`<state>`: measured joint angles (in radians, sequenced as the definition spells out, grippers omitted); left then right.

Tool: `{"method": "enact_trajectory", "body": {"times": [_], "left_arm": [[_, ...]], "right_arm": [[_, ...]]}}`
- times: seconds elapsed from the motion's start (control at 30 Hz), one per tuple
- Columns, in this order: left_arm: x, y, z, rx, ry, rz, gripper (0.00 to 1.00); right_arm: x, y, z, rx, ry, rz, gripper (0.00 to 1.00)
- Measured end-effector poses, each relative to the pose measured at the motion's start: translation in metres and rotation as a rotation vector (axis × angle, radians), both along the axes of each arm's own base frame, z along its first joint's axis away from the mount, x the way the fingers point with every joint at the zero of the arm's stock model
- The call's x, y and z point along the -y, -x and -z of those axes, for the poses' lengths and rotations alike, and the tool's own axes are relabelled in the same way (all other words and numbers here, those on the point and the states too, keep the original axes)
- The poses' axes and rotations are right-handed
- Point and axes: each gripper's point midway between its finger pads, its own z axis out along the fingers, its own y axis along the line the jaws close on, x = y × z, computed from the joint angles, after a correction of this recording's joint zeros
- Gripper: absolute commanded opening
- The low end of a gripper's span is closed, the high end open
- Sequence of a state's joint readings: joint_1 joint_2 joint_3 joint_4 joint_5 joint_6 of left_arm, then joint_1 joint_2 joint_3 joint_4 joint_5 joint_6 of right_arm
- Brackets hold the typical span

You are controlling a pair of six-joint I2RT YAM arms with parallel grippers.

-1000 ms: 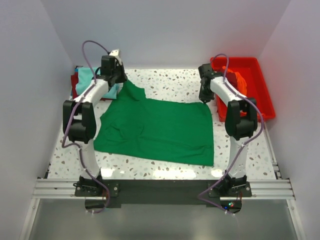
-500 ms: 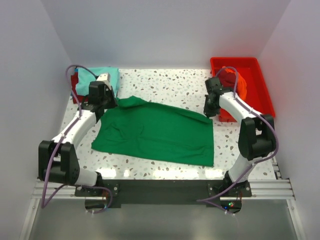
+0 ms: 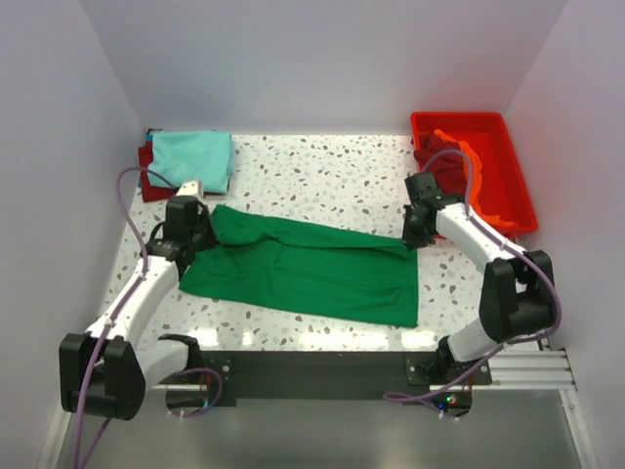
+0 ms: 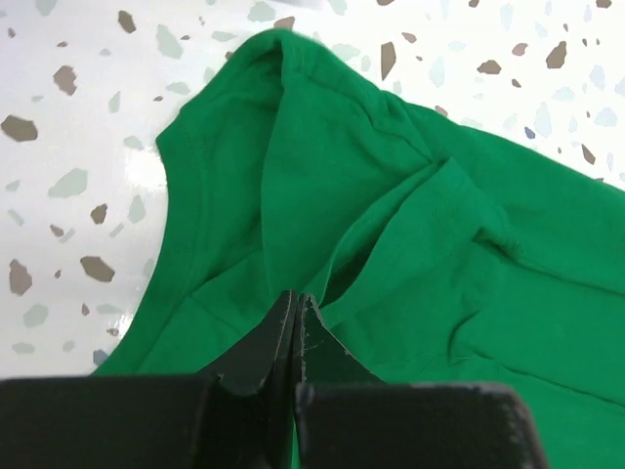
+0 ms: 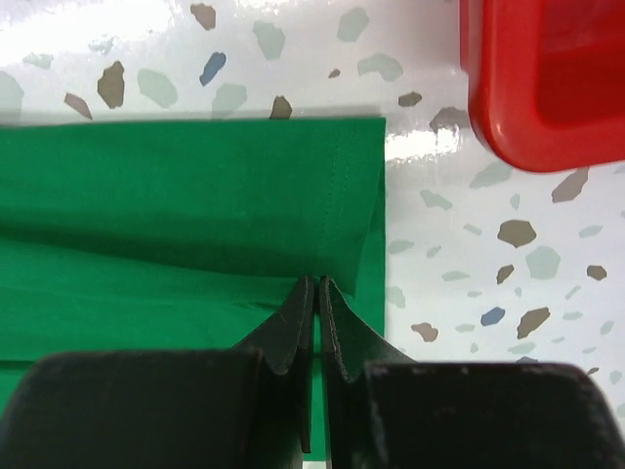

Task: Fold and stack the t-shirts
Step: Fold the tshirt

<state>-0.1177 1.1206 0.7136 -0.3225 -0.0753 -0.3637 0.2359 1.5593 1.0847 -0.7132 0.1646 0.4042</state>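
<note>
The green t-shirt (image 3: 312, 269) is being held up off the speckled worktop (image 3: 332, 171) at both ends of its far edge. The left pincer (image 3: 203, 227) is being pressed shut on a bunched fold of the green cloth. In the left wrist view, the left pincer (image 4: 296, 305) is seen with its jaws together and the green t-shirt (image 4: 391, 195) rumpled just ahead of the tips. The right pincer (image 3: 415, 236) is likewise being clamped shut on the shirt's other corner. In the right wrist view, the right pincer (image 5: 317, 288) is closed on a doubled layer of the green t-shirt (image 5: 176, 186), whose straight hem is lying just ahead of it.

Between the two pincers the cloth is being stretched as a folded band, with the rest spread flat on the near side of them. Just beyond the left pincer, a teal t-shirt (image 3: 195, 158) is being carried on top of a dark red t-shirt (image 3: 146, 183). Beyond the right pincer and to its outer side, a red tray (image 3: 522, 207) is being used to hold dark red cloth (image 3: 444, 168) and orange cloth (image 3: 480, 161). The corner of the red tray (image 5: 547, 78) is near the tips but apart from them.
</note>
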Motion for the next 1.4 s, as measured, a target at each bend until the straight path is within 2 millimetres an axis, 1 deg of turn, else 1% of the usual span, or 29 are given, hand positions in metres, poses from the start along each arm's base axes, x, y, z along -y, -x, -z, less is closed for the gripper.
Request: {"method": "enact_trajectory", "body": {"times": [0.23,0.47,0.6,0.97,1.2,1.23,1.27,1.3,1.33,1.4], "left_arm": [[-0.012,0.014,-0.01,0.026,-0.011,-0.074,0.0],[-0.023,0.027,-0.01,0.011,-0.018,-0.161,0.0],[-0.025,0.034,-0.006,-0.004,-0.009,-0.19,0.0],[-0.024,0.042,0.014,-0.081,0.015,-0.227,0.0],[-0.023,0.049,0.027,-0.14,0.033,-0.261,0.01],[-0.023,0.05,0.028,-0.149,0.035,-0.264,0.08],[-0.022,0.052,0.03,-0.162,0.043,-0.269,0.19],[-0.021,0.053,0.031,-0.167,0.044,-0.269,0.19],[-0.021,0.055,0.032,-0.176,0.053,-0.276,0.25],[-0.019,0.06,0.033,-0.191,0.064,-0.281,0.33]], "right_arm": [[0.0,0.02,-0.002,0.008,-0.005,-0.008,0.0],[-0.002,0.04,0.007,-0.02,-0.002,-0.016,0.0],[-0.003,0.045,0.011,-0.036,0.001,-0.018,0.0],[0.0,0.066,0.016,-0.058,0.01,-0.016,0.0],[0.002,0.072,0.016,-0.059,0.03,-0.015,0.0],[0.001,0.073,0.015,-0.058,0.033,-0.017,0.0],[0.001,0.074,0.014,-0.056,0.039,-0.019,0.0],[0.001,0.075,0.014,-0.055,0.046,-0.023,0.0],[0.0,0.076,0.013,-0.052,0.05,-0.028,0.01],[-0.003,0.08,0.011,-0.051,0.054,-0.038,0.11]]}}
